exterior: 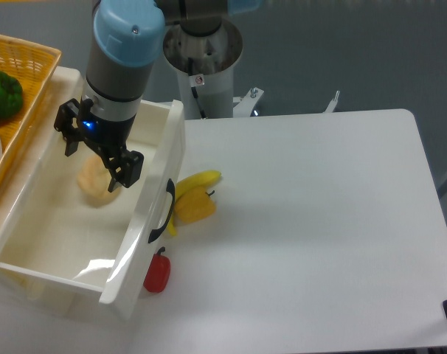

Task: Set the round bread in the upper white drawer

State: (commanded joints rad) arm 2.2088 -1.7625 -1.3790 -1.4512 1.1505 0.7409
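The round bread, a pale beige bun, lies inside the upper white drawer, near its back left part. The drawer is pulled open, and its front panel carries a dark curved handle. My gripper hangs inside the drawer right above the bread. Its dark fingers are spread apart on either side of the bread's top. The jaws look open, and the bread appears to rest on the drawer floor. The gripper hides the upper part of the bread.
A yellow wicker basket holding a green pepper stands at the far left behind the drawer. A banana, a yellow pepper and a small red pepper lie on the table just right of the drawer front.
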